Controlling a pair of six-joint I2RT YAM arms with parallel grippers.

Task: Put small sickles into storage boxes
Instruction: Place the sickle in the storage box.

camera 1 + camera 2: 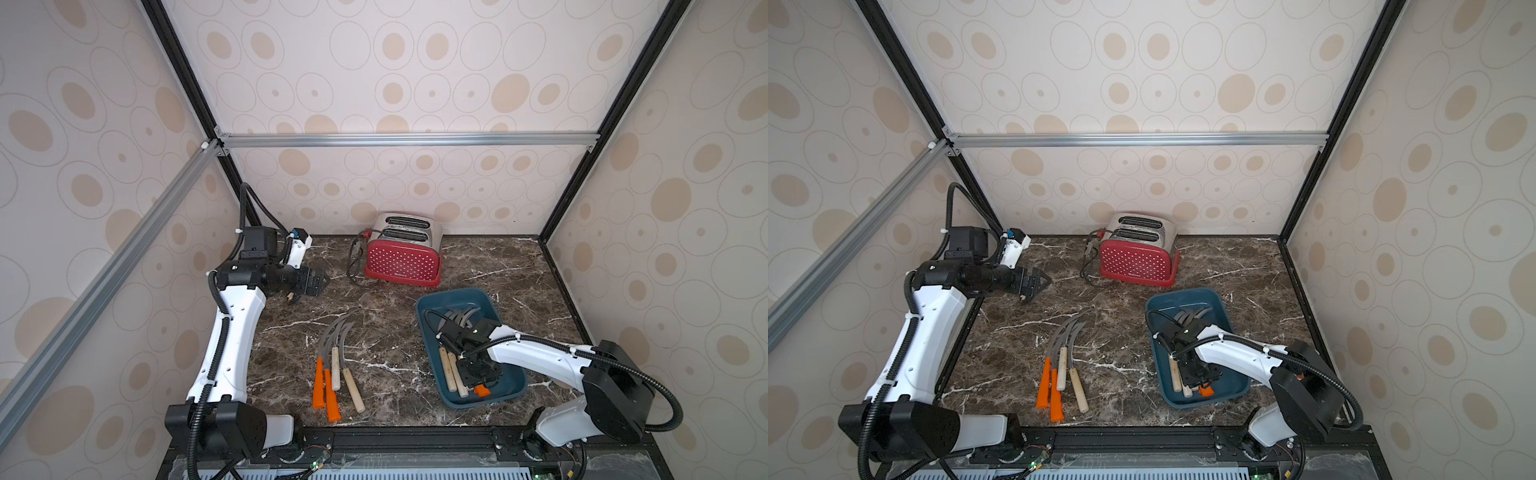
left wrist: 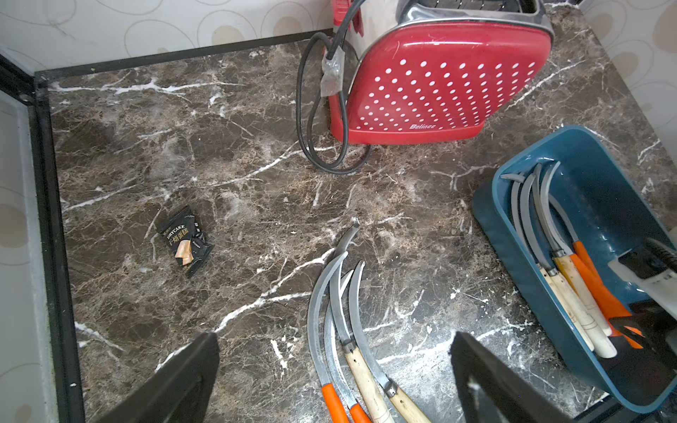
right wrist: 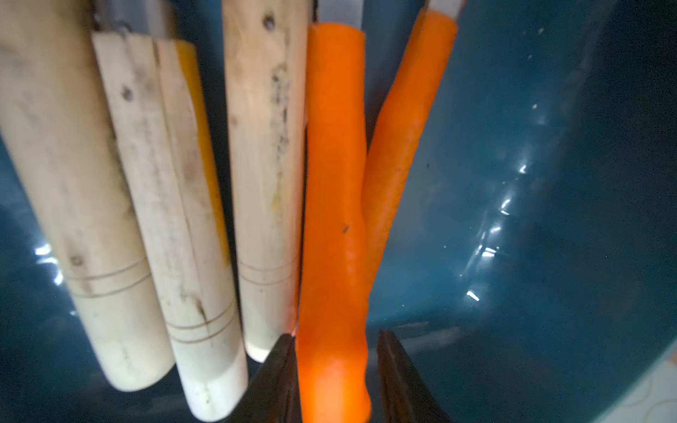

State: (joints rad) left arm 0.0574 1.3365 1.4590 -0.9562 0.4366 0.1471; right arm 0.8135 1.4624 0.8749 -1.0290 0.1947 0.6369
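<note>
In both top views the teal storage tray (image 1: 486, 301) sits at 4 o'clock on the marble table (image 1: 519, 270), four small sickles (image 1: 336, 361) lie loose at 7 o'clock, and the red dotted toaster (image 1: 402, 262) stands at 12. The right wrist view shows the right gripper (image 3: 335, 340) inside the tray, jaws slightly parted around an orange sickle handle (image 3: 333, 219) with one finger clear of it, beside three wooden handles (image 3: 263, 183). Only the left wrist view shows a DRYCAKE packet (image 2: 185, 245) and the left gripper (image 2: 335, 337) spread wide, empty
</note>
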